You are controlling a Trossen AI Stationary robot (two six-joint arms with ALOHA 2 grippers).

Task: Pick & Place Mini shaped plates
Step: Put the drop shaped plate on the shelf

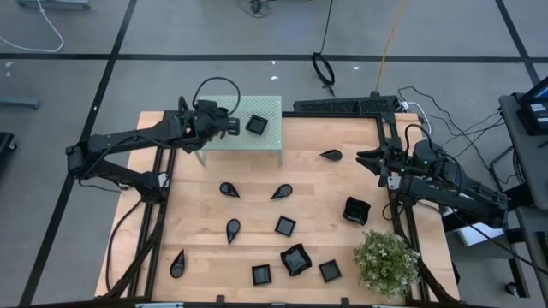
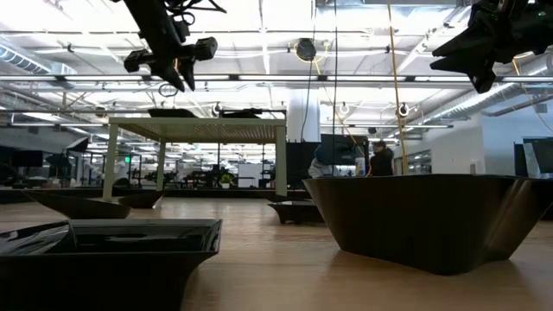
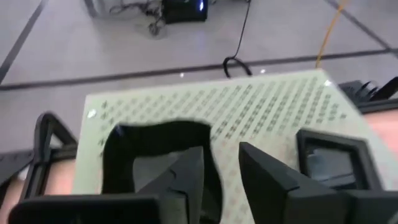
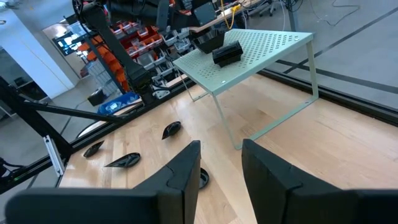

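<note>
Left gripper (image 1: 229,126): above the green platform (image 1: 272,107), fingers parted, holding nothing.
Right gripper (image 1: 366,158): right of the platform, fingers apart, empty.
Plates: two on the platform, a square plate (image 1: 256,125) and a wavy plate (image 3: 155,149); others on the table (image 1: 325,205) in front of the platform.

Both arms are matte black, built of slim tubular links with blocky joint housings. The left gripper (image 3: 217,171) has angular, wedge-shaped black fingers, as does the right gripper (image 4: 219,165). Black cables trail off the right arm.
</note>
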